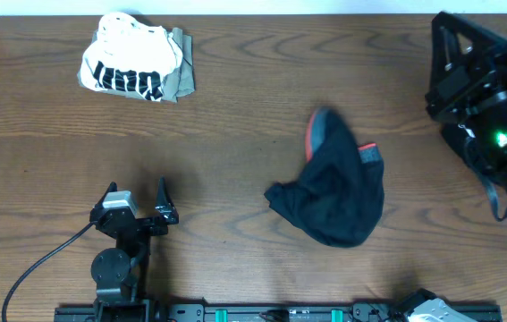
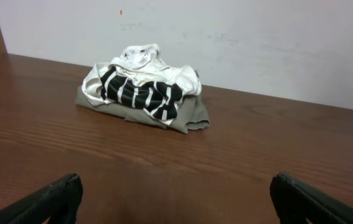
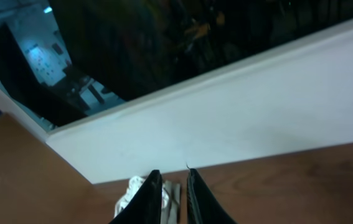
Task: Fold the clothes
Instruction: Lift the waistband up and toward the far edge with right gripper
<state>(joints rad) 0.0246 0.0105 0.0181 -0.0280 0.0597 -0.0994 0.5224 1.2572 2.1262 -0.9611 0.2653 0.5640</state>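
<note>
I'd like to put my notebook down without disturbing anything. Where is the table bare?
Bare wood lies between the white pile and the black trousers, and along the left edge beside the left gripper. It is crowded at the right, by the right arm.

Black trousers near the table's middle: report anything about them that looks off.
The black trousers lie bunched in a crumpled heap, not folded flat, with the grey, orange-edged waistband sticking out toward the far edge. Neither gripper touches them.
</note>
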